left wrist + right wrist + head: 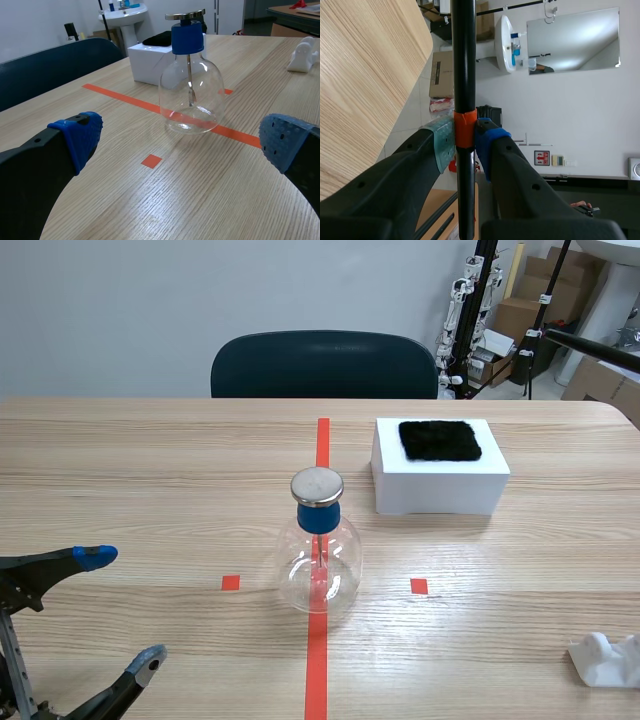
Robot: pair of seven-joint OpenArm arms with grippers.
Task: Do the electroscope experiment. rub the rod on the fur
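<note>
The right gripper (465, 142) is clamped on the rod (465, 65) at its orange band. The rod's long axis runs straight on past the fingers, and it is held high beyond the table's (150, 470) far right corner with its tip toward the middle. The fur (439, 440) lies flat on a white box (440, 490), right of the flask (320, 560) and well apart from it. The left gripper (122, 608) is spread wide and holds nothing, low and near the front edge. A wall sign (541, 158) is present but too small to read.

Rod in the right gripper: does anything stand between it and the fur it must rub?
Nothing visible does. The rod, shut in the right gripper, hangs beyond the table at its right edge; the fur lies uncovered on the white box. The electroscope flask stands nearer the middle, off that path.
</note>
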